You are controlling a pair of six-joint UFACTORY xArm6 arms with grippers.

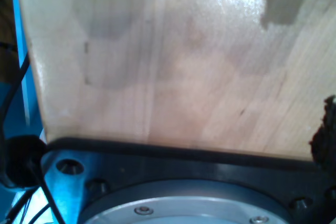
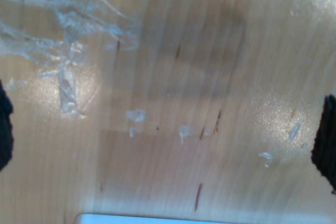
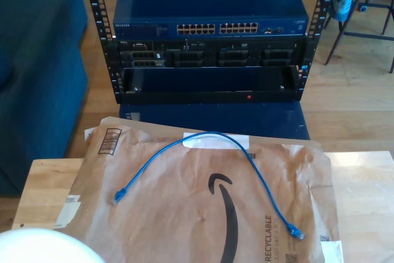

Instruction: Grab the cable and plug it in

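The blue ethernet cable is seen arched across a brown paper mailer on the wooden bench, before the network switch. Both grippers' jaws are open.

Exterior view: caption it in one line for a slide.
Blue cable arched across a brown paper mailer on a wooden table, both plugs free, before a rack switch.
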